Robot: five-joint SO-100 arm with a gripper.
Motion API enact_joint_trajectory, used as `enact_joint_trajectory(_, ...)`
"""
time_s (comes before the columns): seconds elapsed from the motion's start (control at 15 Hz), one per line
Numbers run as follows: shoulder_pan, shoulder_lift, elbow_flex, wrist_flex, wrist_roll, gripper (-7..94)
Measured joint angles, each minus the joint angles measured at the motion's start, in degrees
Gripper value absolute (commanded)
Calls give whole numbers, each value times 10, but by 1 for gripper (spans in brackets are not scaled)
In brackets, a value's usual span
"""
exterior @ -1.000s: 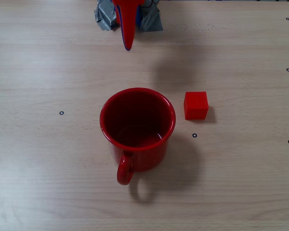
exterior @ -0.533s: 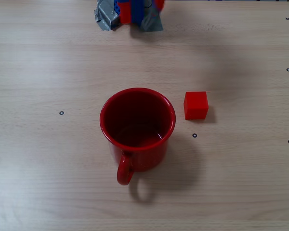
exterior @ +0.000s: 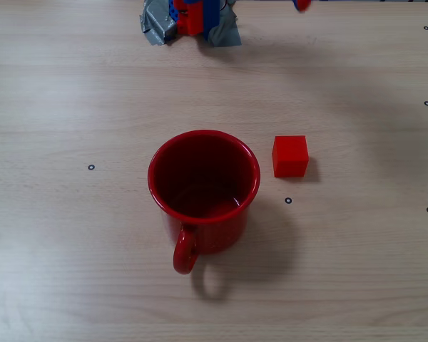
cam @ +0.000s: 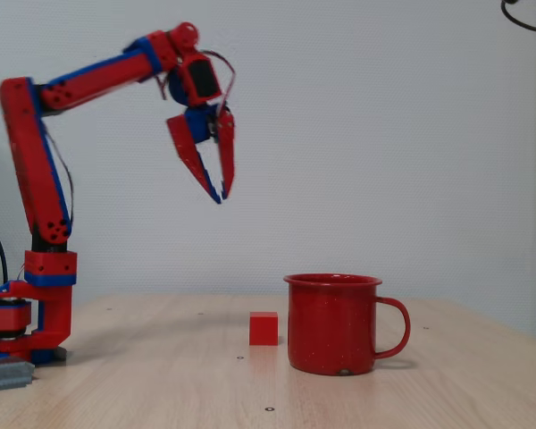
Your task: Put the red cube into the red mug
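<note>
Red matte plastic, plain-faced and sharp-edged: the red cube (exterior: 290, 156) sits flat on the pale wood-grain desk (exterior: 71, 235), just beside the red mug (exterior: 203, 187) on its right in the overhead fixed view, a narrow gap between them, on the side away from the loop handle. Judged from its look, the cube is light, rigid and not fragile; its smooth faces may slip a little, so a squeeze across two opposite vertical faces, centred and taken from above, would suit best. The pair of faces running square to the mug wall seems the safer choice, since a finger lowered into the gap could nudge the mug. The mug is glossy, stands upright with its mouth open and empty, and looks much heavier than the cube. In the side fixed view the gripper (cam: 221, 195) hangs high above the desk, well apart from both objects, its fingertips nearly meeting, pointing downward and holding nothing.
</note>
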Motion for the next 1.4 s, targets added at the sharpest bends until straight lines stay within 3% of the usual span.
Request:
enact_joint_trajectory(0.53, 14, -267, -163, -4, -1, 0)
enact_joint_trajectory(0.8, 24, -342, -170, -18, 48, 0)
enact_joint_trajectory(1.2, 27, -352, -35, -159, 51, 0)
enact_joint_trajectory(1.4, 27, -353, -9, -163, 51, 0)
